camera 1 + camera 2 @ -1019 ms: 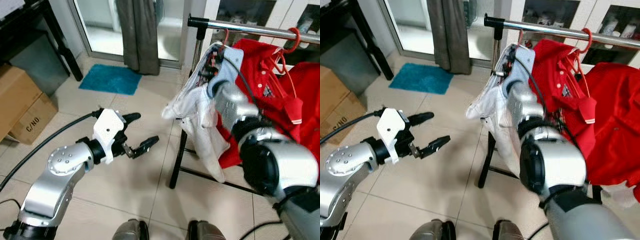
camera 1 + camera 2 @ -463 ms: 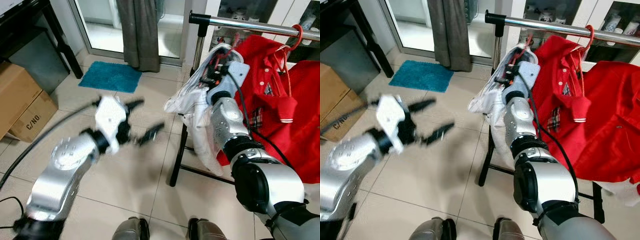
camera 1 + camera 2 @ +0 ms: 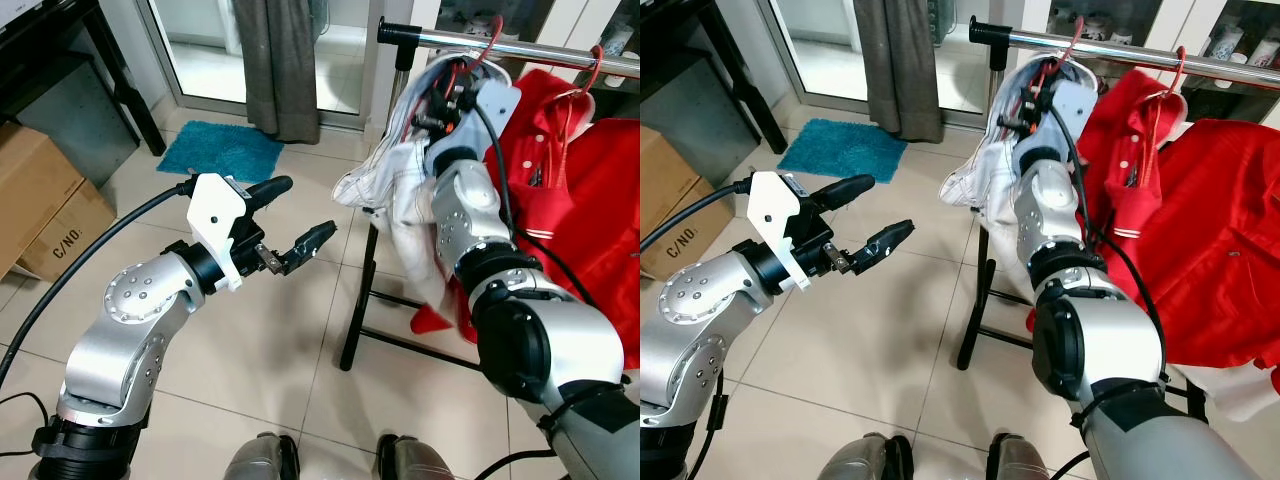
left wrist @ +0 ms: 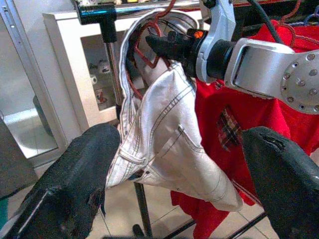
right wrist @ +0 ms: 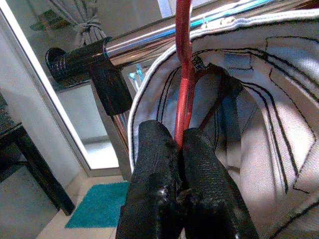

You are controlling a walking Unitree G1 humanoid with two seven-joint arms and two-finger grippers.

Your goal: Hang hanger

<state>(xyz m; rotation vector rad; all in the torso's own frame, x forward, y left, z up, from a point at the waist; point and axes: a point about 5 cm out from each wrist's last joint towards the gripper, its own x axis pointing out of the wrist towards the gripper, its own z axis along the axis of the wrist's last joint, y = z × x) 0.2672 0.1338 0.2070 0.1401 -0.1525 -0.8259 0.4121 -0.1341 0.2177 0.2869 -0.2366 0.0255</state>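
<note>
Right gripper has raised the red hanger — hook now over the rail, previously below it.

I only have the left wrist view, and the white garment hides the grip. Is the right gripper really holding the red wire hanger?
Observer: Yes. In the right wrist view the right gripper is shut on the red wire hanger, on the stem under its hook.
Operator: Is the hook over the rail?
Observer: In the head views the hook reaches above the chrome rail; I cannot tell whether it rests on it.
Operator: Where is my gripper?
Observer: The left gripper is open over the tiled floor, apart from the rail.
</note>
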